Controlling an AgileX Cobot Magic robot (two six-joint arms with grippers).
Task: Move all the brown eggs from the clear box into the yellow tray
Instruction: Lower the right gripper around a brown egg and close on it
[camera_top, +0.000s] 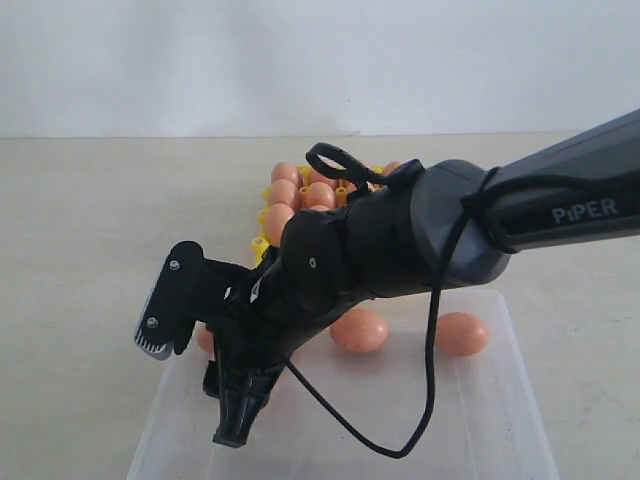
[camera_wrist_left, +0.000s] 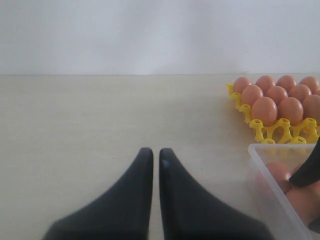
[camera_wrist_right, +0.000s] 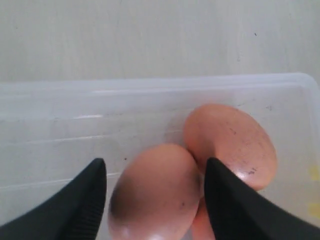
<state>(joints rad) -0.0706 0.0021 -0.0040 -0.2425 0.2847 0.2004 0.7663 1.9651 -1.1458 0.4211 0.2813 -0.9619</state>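
Observation:
My right gripper (camera_wrist_right: 155, 165) is open inside the clear box (camera_wrist_right: 150, 95), its fingers astride one brown egg (camera_wrist_right: 155, 192); one finger stands clear of the shell, the other is close against it. A second egg (camera_wrist_right: 232, 142) touches that one. In the exterior view the right gripper (camera_top: 195, 375) hangs over the box's left end, and two more eggs (camera_top: 358, 328) (camera_top: 462, 333) lie in the clear box (camera_top: 500, 420). The yellow tray (camera_wrist_left: 270, 130) holds several brown eggs (camera_wrist_left: 277, 97). My left gripper (camera_wrist_left: 156, 152) is shut and empty over bare table, left of the box corner (camera_wrist_left: 265, 165).
The right arm (camera_top: 520, 215) crosses above the box and hides much of the yellow tray (camera_top: 260, 245) behind it. A black cable (camera_top: 432, 350) loops down from the arm over the box. Pale tabletop (camera_top: 90, 230) surrounds both containers.

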